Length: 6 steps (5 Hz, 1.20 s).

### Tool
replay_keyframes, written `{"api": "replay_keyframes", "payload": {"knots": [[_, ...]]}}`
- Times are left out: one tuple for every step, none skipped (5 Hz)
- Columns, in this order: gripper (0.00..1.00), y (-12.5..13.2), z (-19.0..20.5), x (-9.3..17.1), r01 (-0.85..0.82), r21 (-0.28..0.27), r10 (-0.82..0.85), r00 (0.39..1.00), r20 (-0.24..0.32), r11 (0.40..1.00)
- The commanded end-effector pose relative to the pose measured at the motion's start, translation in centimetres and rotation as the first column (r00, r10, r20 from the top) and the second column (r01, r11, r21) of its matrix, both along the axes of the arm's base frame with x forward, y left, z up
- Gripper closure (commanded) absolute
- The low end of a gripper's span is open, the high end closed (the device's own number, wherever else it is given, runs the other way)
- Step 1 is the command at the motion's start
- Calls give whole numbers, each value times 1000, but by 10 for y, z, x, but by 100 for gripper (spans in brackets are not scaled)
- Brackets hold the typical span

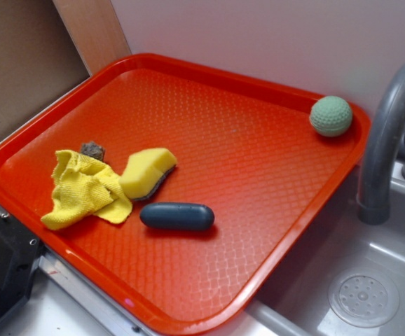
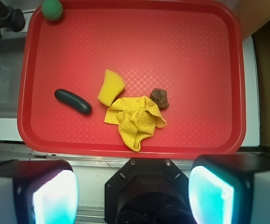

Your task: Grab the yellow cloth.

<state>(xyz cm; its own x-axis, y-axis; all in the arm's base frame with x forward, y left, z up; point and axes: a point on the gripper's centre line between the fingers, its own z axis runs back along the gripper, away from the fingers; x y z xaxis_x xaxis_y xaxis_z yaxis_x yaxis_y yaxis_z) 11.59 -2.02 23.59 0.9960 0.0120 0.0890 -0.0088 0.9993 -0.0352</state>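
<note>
red tray beside sink; yellow cloth crumpled, touching sponge; tool spread wide, high above, unloaded, likely pre-descent.

yellow cloth, crumpled, lying on tray

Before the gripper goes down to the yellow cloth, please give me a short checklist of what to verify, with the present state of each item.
1. Cloth in full view on the tray: ok.
2. Gripper open, nothing between its fingers: ok.
3. Gripper above the cloth: not ok; it hangs off the tray's near edge.
4. Sponge apart from the cloth: not ok; they touch.
5. Brown lump clear of the cloth: cannot tell; it sits at the cloth's edge.
6. Dark capsule and green ball out of the way: ok.
</note>
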Motion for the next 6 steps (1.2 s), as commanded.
{"api": "replay_keyframes", "payload": {"knots": [[0,0,0,0,0,0,0,1000,0,1000],[0,17,-50,19,82,21,-82,996,-26,996],[0,23,-92,20,149,28,-149,989,0,989],[0,22,-143,31,189,2,-189,981,-36,982],[0,1,-185,44,195,78,-194,981,-19,978],[0,-11,-208,45,191,90,-191,982,-17,977]]}}
